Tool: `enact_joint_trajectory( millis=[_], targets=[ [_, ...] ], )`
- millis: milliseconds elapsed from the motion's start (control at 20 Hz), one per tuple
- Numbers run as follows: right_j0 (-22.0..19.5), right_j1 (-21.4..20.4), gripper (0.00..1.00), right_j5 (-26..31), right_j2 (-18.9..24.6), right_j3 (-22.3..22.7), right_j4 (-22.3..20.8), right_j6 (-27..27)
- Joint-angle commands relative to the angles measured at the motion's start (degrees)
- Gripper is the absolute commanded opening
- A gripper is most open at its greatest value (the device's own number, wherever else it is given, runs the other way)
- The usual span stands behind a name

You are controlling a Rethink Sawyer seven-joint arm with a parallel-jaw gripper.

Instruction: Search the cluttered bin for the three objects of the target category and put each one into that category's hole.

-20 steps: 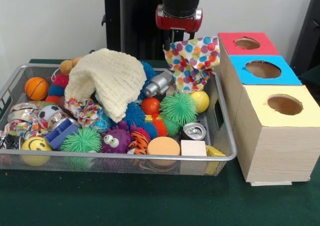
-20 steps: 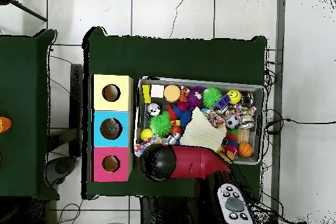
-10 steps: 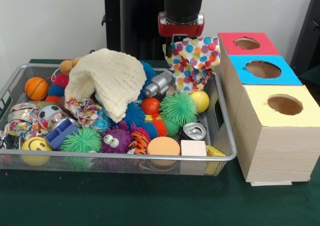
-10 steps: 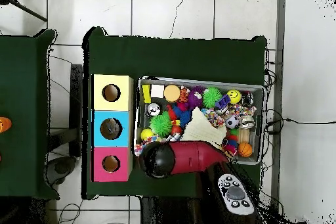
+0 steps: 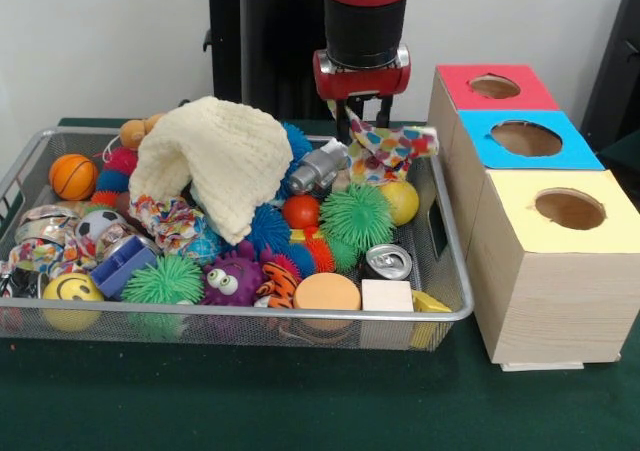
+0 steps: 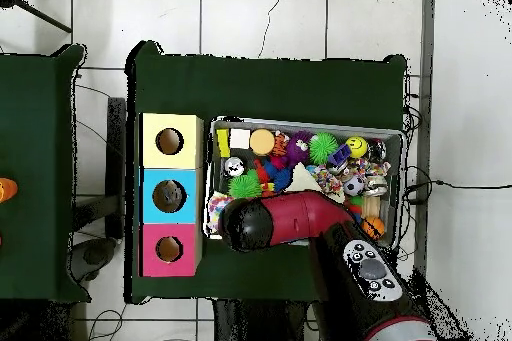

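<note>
My gripper hangs over the far right corner of the wire bin. It is open at an upper corner of a polka-dot cloth, which slumps onto the toys beside a yellow ball. A cream knitted cloth covers the bin's middle. To the right stand three boxes with round holes: red, blue and yellow. In the overhead view the red arm hides the gripper and that corner of the bin.
The bin holds several spiky balls, a green one among them, a soda can, a small basketball, a smiley ball and a wooden block. The boxes stand close against the bin's side.
The gripper has come down toward the bin. The polka-dot cloth, which hung spread out against the red box, has collapsed onto the toys. The arm has swung further over the bin.
</note>
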Motion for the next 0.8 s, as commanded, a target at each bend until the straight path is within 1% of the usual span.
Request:
enact_joint_trajectory(
  millis=[50,100,200,400,650,700,800],
  targets=[
    [-1.4,1.4,0.0,5.4,7.4,-5.8,-5.2,-14.9],
    [-0.9,1.2,0.0,5.4,6.8,-5.9,-5.4,-14.4],
    [-0.8,1.0,0.0,6.3,7.1,-6.0,-5.8,-13.7],
    [-1.6,1.3,0.0,8.0,8.0,-6.1,-5.5,-13.1],
    [-2.3,1.2,0.0,8.9,9.0,-6.2,-5.7,-12.6],
    [-2.5,0.3,0.0,9.0,9.1,-5.4,-5.4,-12.0],
    [-3.0,-3.1,0.0,10.9,10.1,-3.0,-2.8,-10.7]
  ],
)
